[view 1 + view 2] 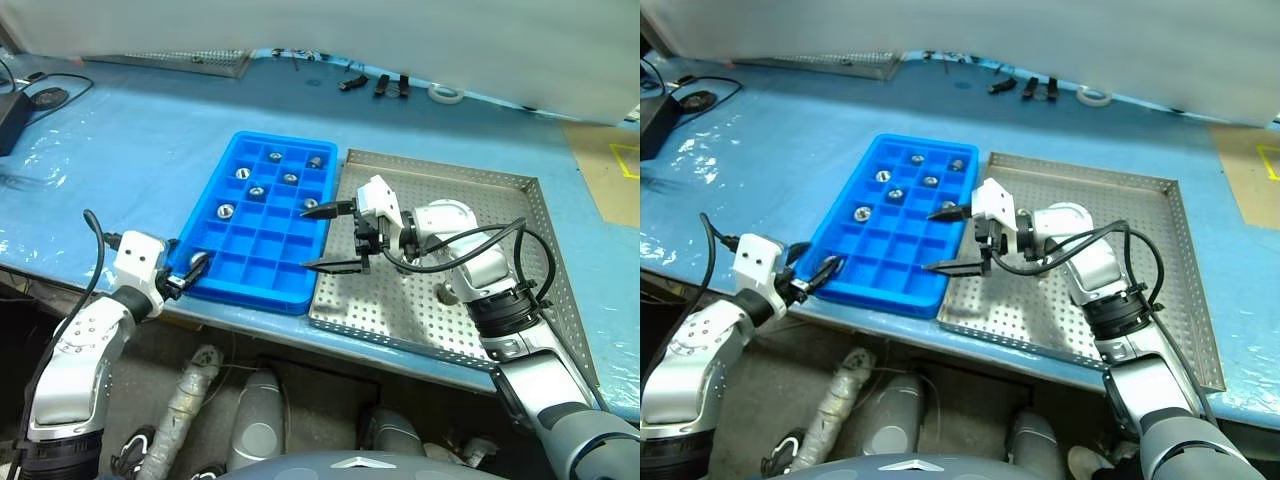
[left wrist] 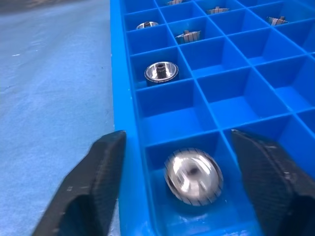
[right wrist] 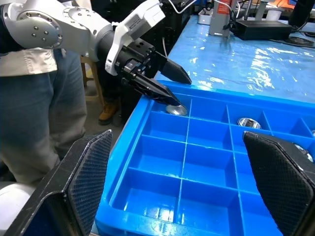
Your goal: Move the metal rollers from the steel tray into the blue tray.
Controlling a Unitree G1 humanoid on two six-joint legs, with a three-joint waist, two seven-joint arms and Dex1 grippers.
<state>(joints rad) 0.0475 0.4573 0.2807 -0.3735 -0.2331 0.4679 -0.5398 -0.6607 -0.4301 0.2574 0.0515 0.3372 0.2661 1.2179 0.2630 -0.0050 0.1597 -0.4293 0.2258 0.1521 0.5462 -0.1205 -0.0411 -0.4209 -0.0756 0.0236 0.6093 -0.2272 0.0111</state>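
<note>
- Head views: the blue tray (image 1: pixel 262 225) lies on the blue-covered table (image 1: pixel 130 150), its long side touching or just beside the steel tray (image 1: pixel 470 215) to its right. Both reach close to the table's near edge.
- Metal rollers (image 1: pixel 256 191) sit singly in compartments toward the blue tray's far end; seven can be counted there in the left eye view. Most near compartments are bare.
- Left gripper (image 1: pixel 190 272) is at the blue tray's near left corner, fingers apart, straddling the corner compartment and the tray's outer wall.
- The left wrist view shows close up what the head views also show: a single roller (image 2: pixel 193 177) lies in that corner compartment between the spread fingers (image 2: pixel 88 196), untouched by either. It looks blurred. One finger stands outside the tray wall over the table cover, the other over the neighbouring cell.
- Right gripper (image 1: pixel 330 236) points leftward across the seam of the two trays, fingers wide apart and holding nothing.
- The right wrist view looks across the blue tray at the left gripper (image 3: pixel 170 88), its tips over the corner roller, with a person's legs in jeans (image 3: pixel 44 113) standing just beyond the table edge.
- Steel tray: the perforated floor seen around the right arm carries a roller close beside the arm; part is hidden by the arm.
- Open room: wide table surface left of the blue tray; small tools and a tape roll (image 1: pixel 446 94) lie well apart at the far edge.
</note>
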